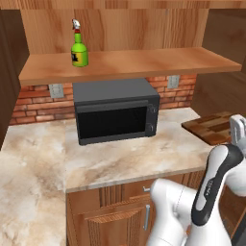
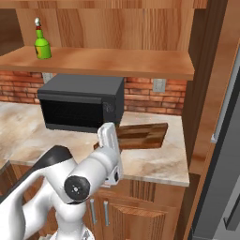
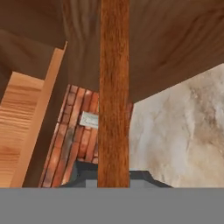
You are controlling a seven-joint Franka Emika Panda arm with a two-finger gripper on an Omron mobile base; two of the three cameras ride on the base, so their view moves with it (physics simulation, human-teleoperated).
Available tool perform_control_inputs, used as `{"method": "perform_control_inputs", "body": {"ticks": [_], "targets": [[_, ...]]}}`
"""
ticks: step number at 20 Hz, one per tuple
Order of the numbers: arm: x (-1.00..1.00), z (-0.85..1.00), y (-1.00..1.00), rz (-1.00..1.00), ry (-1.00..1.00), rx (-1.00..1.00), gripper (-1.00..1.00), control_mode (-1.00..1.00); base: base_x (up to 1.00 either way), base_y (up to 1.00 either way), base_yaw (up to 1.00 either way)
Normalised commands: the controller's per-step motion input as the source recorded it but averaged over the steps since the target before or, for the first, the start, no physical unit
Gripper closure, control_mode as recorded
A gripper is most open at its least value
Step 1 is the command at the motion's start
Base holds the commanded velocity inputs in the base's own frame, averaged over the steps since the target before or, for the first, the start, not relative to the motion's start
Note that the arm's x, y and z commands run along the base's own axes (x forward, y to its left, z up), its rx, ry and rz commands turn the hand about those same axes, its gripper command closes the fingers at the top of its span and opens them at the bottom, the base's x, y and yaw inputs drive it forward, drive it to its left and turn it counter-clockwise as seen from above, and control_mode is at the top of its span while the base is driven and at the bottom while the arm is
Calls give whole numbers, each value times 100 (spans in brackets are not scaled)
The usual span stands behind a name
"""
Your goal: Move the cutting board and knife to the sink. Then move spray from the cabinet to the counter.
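Upper left: the spray [image 1: 79,50], a small green bottle with a trigger nozzle, stands upright on the wooden cabinet shelf [image 1: 144,65]. It is probably light and smooth, so best gripped round the body.

Centre: a dark boxy microwave [image 1: 115,113] sits on the marbled stone bench [image 1: 38,158].

Right: the cutting board [image 1: 211,126], flat patchwork wood, lies at the bench's far end, beside the microwave. It is stiff and likely fairly heavy, so an edge grip suits it. The hand [image 2: 108,133] is clenched on its edge (in the hand view the board runs edge-on between the fingers). Whether the board still touches the bench cannot be told.
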Motion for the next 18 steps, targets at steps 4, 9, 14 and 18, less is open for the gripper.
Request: {"method": "perform_control_inputs", "body": {"ticks": [4, 9, 14, 18], "targets": [[17, 24, 14, 8, -25, 0, 100, -100, 0, 0, 0], [0, 7, 0, 7, -7, 0, 100, -100, 0, 0, 0], [0, 0, 0, 0, 0, 0, 100, -100, 0, 0, 0], [0, 0, 0, 0, 0, 0, 100, -100, 0, 0, 0]]}}
